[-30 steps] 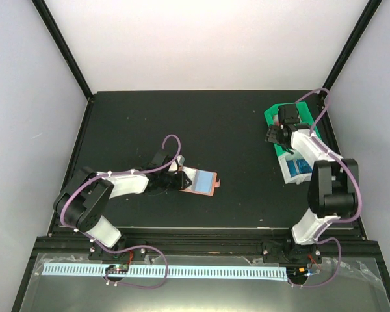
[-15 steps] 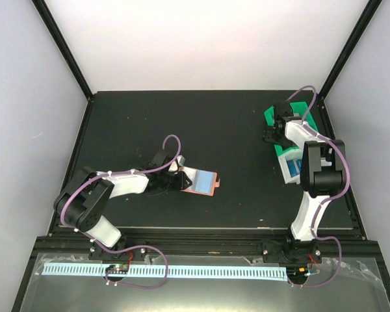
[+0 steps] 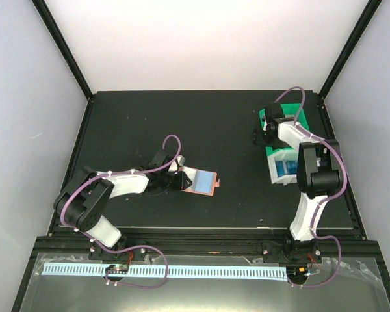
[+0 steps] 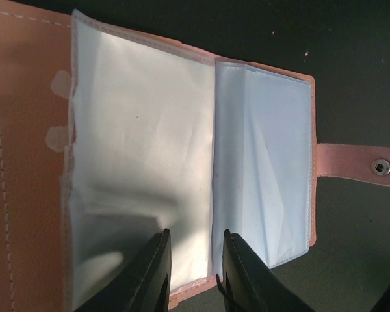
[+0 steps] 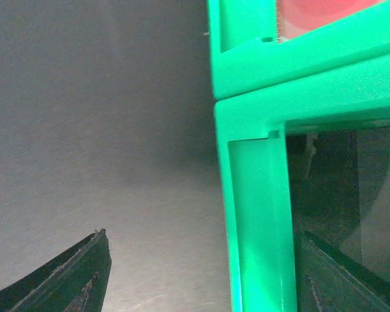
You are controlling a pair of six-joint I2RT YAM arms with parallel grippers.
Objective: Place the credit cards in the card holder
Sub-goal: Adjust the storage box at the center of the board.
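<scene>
Left wrist view: my left gripper (image 4: 194, 276) open over card holder (image 4: 26, 162), which lies open on table (image 3: 149, 123) for loading; my right gripper (image 5: 201, 273) gaped wide astride green tray (image 5: 257, 214) wall, credit cards (image 3: 287, 168) inside

Open tabletop (image 3: 237, 149) between card holder (image 3: 200, 181), tray (image 3: 273, 162)

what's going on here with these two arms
The left gripper is open at the near edge of the card holder, which lies open on the table. The right gripper is open at the green tray, one finger on either side of its wall. Blue things lie in the white basket beside the tray. Neither gripper holds a card.
</scene>
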